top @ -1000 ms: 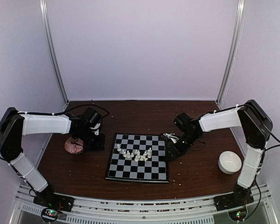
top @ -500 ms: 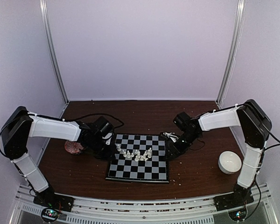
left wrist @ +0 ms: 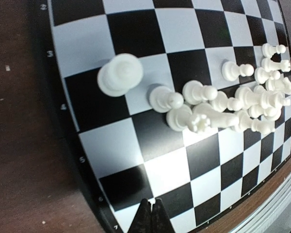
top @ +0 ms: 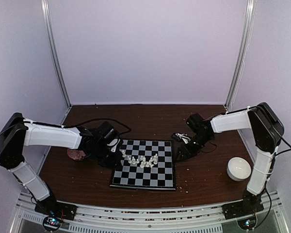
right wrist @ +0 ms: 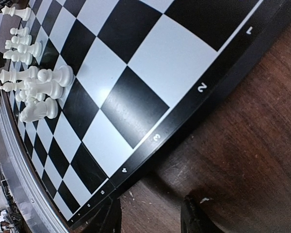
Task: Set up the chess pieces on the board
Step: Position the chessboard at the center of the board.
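Note:
The board lies flat mid-table, black and white squares with a black rim. Several small white chess pieces cluster in its middle rows; some lie tipped over. In the left wrist view the pieces spread across the board, one larger piece standing apart. My left gripper is shut and empty, over the board's left edge. My right gripper is open and empty, low over the table just off the board's right rim, also shown in the top view.
A white bowl sits at the right. A round red-and-white dish sits left of the board behind my left arm. A white part of my right wrist shows by the board's far right corner. Pale crumbs dot the brown table.
My left gripper has moved right from beside the round dish to the board's left edge. My right gripper has backed slightly right, off the board's right rim.

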Robot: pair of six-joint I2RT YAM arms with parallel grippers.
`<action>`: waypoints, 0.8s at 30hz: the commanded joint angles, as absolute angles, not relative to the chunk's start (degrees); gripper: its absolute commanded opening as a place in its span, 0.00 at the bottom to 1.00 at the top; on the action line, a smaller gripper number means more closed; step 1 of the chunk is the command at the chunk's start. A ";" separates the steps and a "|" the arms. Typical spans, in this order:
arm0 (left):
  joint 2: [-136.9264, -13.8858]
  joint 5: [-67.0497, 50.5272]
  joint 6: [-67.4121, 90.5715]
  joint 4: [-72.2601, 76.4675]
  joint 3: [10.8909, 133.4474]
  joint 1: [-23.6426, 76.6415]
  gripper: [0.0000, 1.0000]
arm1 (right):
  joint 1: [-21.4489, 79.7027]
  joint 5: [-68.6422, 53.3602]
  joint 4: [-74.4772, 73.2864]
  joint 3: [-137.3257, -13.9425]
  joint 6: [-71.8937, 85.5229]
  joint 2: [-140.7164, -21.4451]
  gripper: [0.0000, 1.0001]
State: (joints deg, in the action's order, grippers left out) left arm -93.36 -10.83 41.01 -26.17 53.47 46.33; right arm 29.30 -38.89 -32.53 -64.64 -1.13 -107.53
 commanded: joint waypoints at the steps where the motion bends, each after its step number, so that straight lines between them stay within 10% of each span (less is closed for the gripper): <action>1: -88.00 -3.49 41.79 -32.78 53.13 46.15 0.00 | 29.09 -36.40 -32.62 -64.77 -1.47 -105.43 0.44; 24: -95.52 -7.96 36.77 -28.00 51.27 49.63 0.00 | 26.09 -35.15 -33.26 -64.62 -5.01 -98.75 0.47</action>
